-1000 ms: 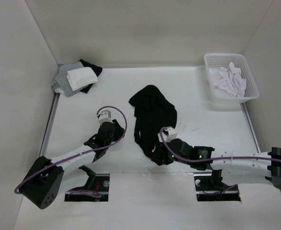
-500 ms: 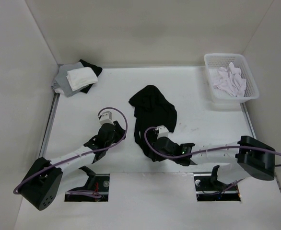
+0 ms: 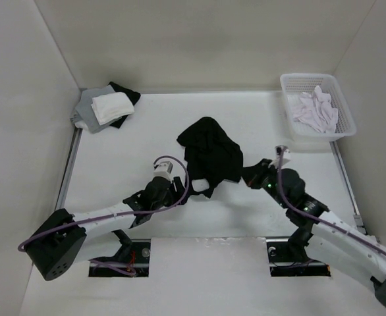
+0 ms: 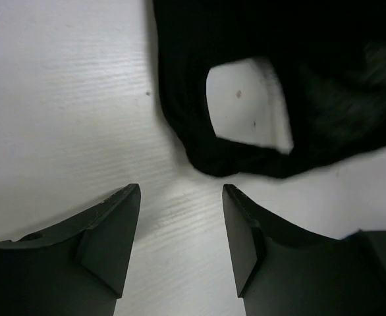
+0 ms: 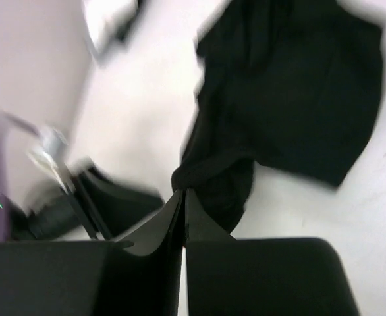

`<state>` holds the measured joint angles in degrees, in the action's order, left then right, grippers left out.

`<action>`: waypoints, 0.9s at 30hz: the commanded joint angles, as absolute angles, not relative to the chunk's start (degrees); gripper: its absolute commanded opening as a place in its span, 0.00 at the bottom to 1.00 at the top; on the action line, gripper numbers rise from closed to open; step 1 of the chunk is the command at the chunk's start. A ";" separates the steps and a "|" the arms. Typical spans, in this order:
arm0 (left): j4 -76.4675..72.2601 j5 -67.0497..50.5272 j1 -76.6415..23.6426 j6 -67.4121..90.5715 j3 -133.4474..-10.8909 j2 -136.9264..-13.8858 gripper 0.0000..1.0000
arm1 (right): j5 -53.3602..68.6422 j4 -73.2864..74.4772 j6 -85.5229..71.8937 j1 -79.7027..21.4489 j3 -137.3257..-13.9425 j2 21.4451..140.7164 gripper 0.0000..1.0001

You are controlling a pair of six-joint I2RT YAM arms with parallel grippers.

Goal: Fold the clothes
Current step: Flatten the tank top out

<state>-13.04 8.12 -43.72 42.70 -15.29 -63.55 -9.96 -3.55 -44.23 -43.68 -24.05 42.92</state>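
Right pincer (image 5: pixel 183 194) pinches the thin black sleeveless tank top (image 3: pixel 209 155); left pincer (image 4: pixel 181 197), wide, should clamp its near edge before spreading.

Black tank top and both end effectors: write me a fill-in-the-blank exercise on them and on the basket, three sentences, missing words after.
1. The left end effector stands ___ just short of the black tank top, touching none of it.
2. The right end effector is ___ on a bunched edge of the tank top.
3. The cloth bundle lying in the basket is ___ in colour.

Missing words: open; shut; white.
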 commanded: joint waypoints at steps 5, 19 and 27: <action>-16.52 7.38 -49.78 45.79 -18.98 -69.07 0.52 | 0.00 -3.69 -45.18 -32.48 -20.66 36.91 0.05; -25.05 18.00 -56.11 59.15 -25.66 -86.12 0.52 | -0.70 -7.47 -45.44 -35.81 -19.25 39.11 0.06; -26.01 25.57 -56.56 57.40 -27.78 -85.46 0.04 | -2.46 -7.39 -43.78 -39.85 -23.80 39.29 0.05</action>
